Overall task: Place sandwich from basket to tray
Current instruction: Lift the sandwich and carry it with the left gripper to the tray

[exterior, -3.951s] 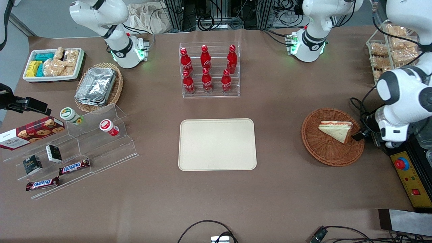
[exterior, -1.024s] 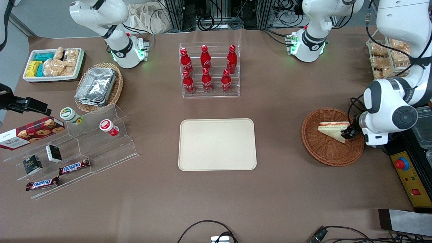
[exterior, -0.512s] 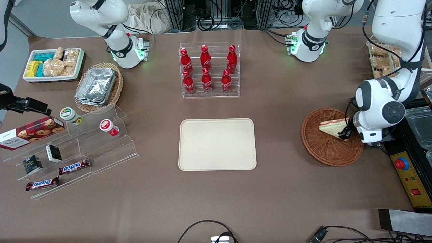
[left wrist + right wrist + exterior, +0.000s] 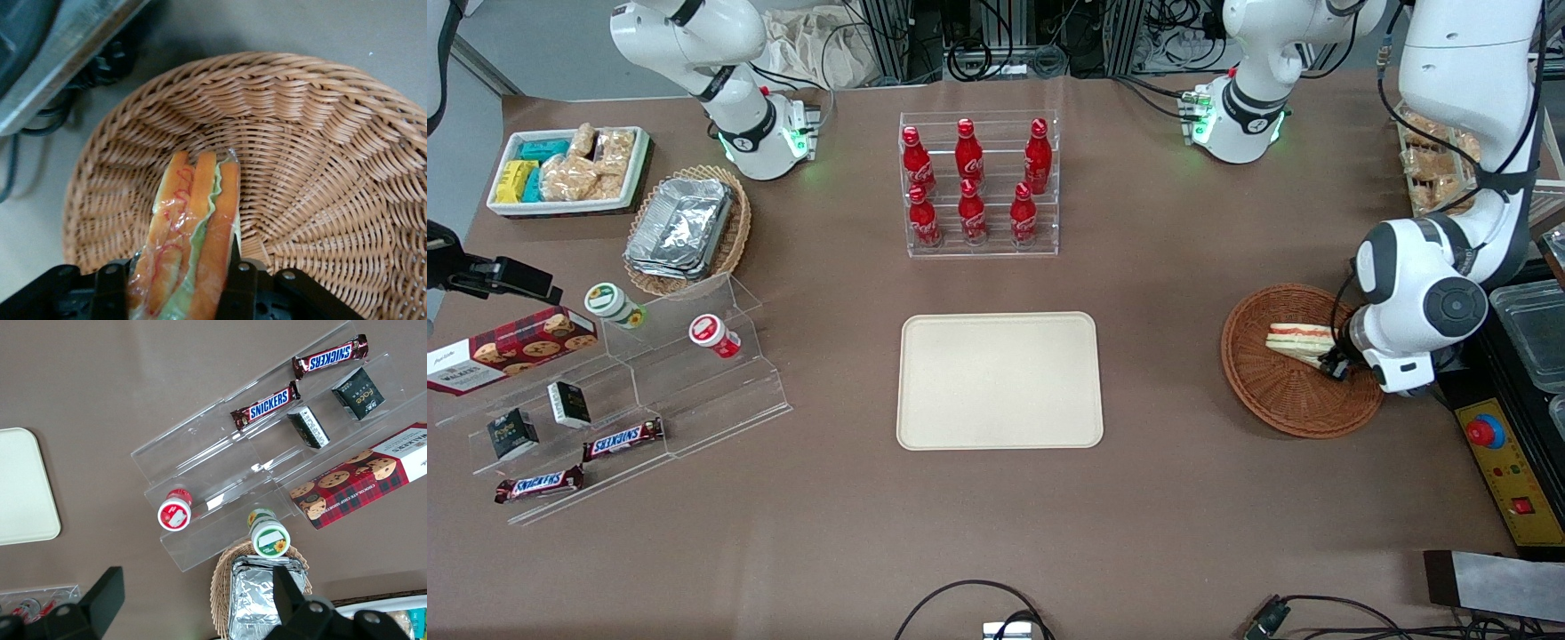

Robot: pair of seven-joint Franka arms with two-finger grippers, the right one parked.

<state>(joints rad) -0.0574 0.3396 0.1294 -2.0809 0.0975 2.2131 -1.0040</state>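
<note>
The sandwich (image 4: 1296,341) is in the round reddish-brown basket (image 4: 1280,402), toward the working arm's end of the table. It is tipped up, with its orange and pale layers showing. My left gripper (image 4: 1332,363) is low in the basket at the sandwich's wide end. In the left wrist view the sandwich (image 4: 193,213) sits between the two black fingers (image 4: 243,288), which press on both of its faces, above the basket weave (image 4: 320,167). The cream tray (image 4: 1000,380) lies empty at the table's middle and also shows in the right wrist view (image 4: 20,487).
A yellow control box (image 4: 1507,462) and clear plastic containers (image 4: 1529,324) stand beside the basket at the table's edge. A rack of red bottles (image 4: 978,182) stands farther from the camera than the tray. An acrylic snack stand (image 4: 631,400) is toward the parked arm's end.
The gripper has moved down into the basket and over the sandwich's wide end. The sandwich has gone from lying flat to tipped on its edge between the fingers.
</note>
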